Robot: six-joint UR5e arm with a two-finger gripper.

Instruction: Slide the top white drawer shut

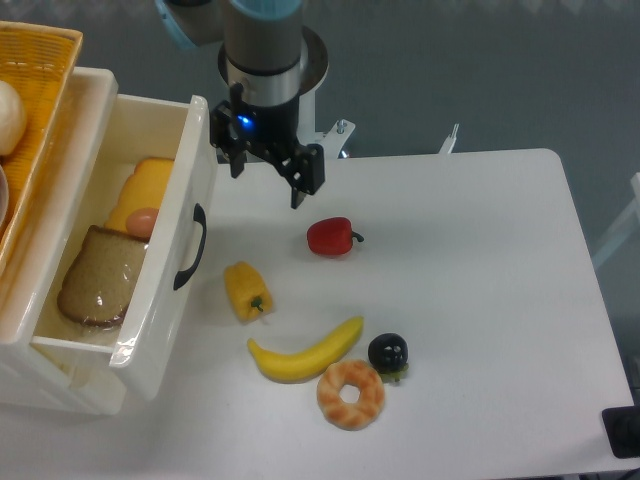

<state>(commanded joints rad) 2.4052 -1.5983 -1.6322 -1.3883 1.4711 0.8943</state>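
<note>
The top white drawer stands pulled out to the right at the left of the table. Its curved black handle faces right. Inside lie a brown bread slice, a yellow cheese slice and a small pinkish piece. My gripper points down just right of the far end of the drawer front, above the table. It is open and empty, with one finger close to the drawer front and the other further right. The lower drawer is hidden.
A woven yellow basket sits on the cabinet top at the far left. On the table right of the drawer lie a red pepper, a yellow pepper, a banana, a doughnut and a dark berry.
</note>
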